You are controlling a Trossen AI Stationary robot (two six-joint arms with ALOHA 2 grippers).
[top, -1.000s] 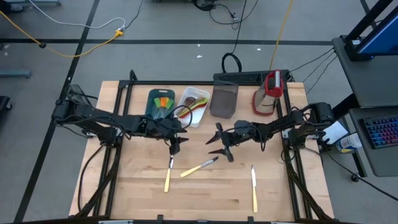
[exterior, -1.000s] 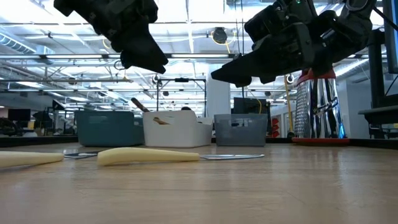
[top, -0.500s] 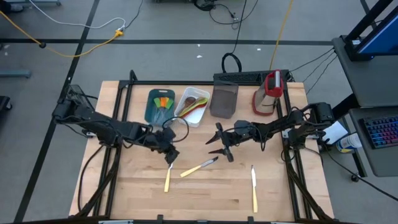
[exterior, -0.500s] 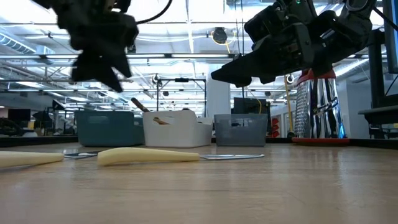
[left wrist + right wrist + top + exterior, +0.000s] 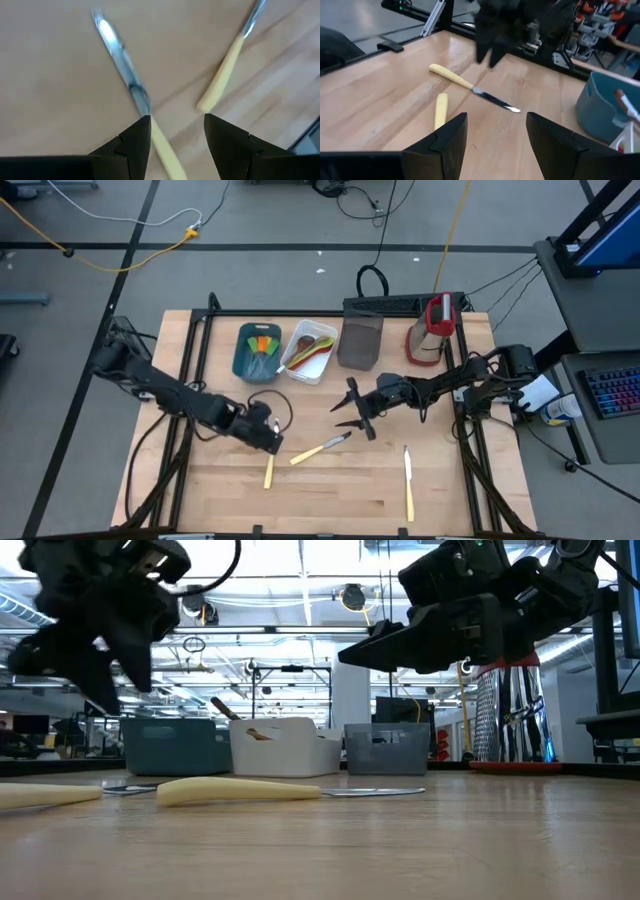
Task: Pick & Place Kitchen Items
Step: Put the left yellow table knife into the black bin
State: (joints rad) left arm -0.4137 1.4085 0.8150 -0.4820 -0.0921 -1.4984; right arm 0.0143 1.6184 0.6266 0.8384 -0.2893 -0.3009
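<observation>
Three pale-handled knives lie flat on the wooden table: a left one [image 5: 268, 467], a middle one [image 5: 321, 447] and a right one [image 5: 408, 482]. My left gripper [image 5: 269, 437] hovers open just above the left knife. In its wrist view its fingers [image 5: 135, 142] stand on either side of that knife's handle [image 5: 162, 145], where the blade [image 5: 119, 55] ends, and the middle knife's handle [image 5: 222, 80] lies beside. My right gripper [image 5: 348, 409] hangs open above the table beyond the middle knife [image 5: 470, 88], pointing toward the left arm, and is empty.
Along the far edge stand a teal tray [image 5: 240, 360] with coloured spatulas, a white tray [image 5: 322, 370] with spoons, a grey-brown tray [image 5: 360, 345] and a red-and-white upright object [image 5: 432, 330]. Bare wood lies toward the near edge around the knives.
My left gripper has come away from the trays toward the table's near edge and sunk lower, rolling about its own axis as it went, and now hangs over the left knife. It stays open. The knives have not moved.
</observation>
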